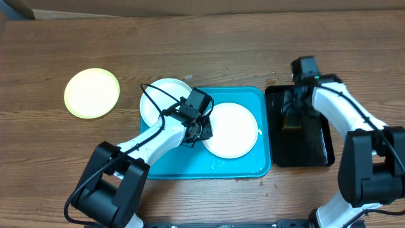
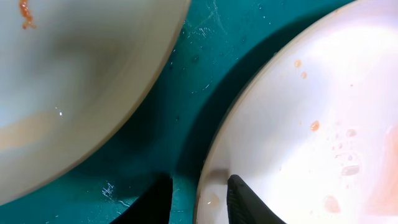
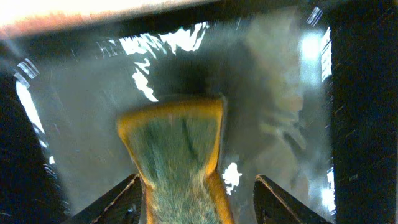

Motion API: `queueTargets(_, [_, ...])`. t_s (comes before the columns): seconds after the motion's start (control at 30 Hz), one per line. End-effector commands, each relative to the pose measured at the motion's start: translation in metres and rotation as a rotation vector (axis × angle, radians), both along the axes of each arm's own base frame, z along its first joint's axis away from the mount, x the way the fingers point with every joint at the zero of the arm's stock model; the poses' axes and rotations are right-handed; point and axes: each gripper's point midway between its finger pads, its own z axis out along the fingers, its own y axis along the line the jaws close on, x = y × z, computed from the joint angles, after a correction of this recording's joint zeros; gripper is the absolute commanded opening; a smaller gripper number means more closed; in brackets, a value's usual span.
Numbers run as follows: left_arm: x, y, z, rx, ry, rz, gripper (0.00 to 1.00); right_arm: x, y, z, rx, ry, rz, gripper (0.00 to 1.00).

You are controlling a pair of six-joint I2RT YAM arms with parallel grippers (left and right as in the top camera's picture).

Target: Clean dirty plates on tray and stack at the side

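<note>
One white plate [image 1: 231,130] lies in the turquoise tray [image 1: 183,166], rim between my narrowly parted left claw [image 2: 199,186]; my right claw [image 3: 198,183] gapes around a sponge [image 3: 177,140] in the neighbouring black tray [image 1: 316,152].

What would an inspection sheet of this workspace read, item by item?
Surface: brown wooden table.
Job's things: turquoise rectangular plastic tray holds one smeared round white plate; second round white plate overlaps its left rim; pale yellow-green round plate on the table, left.
Cleaning things: narrow black tray with yellow-and-green sponge.
Pincers: left pincer open astride the tray plate's rim; right pincer open around the sponge.
Cables: black cable loops on the left arm.
Surroundings: nothing seen.
</note>
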Motion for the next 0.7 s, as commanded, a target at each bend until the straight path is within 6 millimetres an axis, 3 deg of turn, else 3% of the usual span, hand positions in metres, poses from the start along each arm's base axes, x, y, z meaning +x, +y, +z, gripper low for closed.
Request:
queueTargets(0.0, [0.003,0.000,-0.001,0.002,-0.001,0.005,0.30,0.027,-0.008,0.027,0.057,-0.080,-0.060,0.63])
queueTargets(0.1, [0.002,-0.001,-0.001,-0.004,0.003,0.002,0.27,0.029,-0.013,0.030,0.125,-0.082,-0.088,0.83])
queueTargets(0.17, [0.002,-0.002,-0.001,-0.004,0.003,-0.001,0.18,0.025,-0.015,0.029,0.164,-0.064,-0.102,1.00])
queueTargets(0.23, [0.001,-0.003,0.000,-0.005,0.003,-0.004,0.04,0.021,-0.016,0.028,0.184,-0.046,-0.111,1.00])
queueTargets(0.4, [0.005,-0.016,0.016,-0.059,-0.011,-0.069,0.04,0.020,-0.015,0.028,0.189,-0.045,-0.110,1.00])
queueTargets(0.53, [0.022,-0.013,0.050,-0.025,-0.097,-0.071,0.04,0.020,-0.015,0.028,0.189,-0.045,-0.110,1.00])
queueTargets(0.67, [0.038,0.005,0.090,0.069,-0.202,-0.026,0.04,0.020,-0.015,0.028,0.189,-0.045,-0.110,1.00])
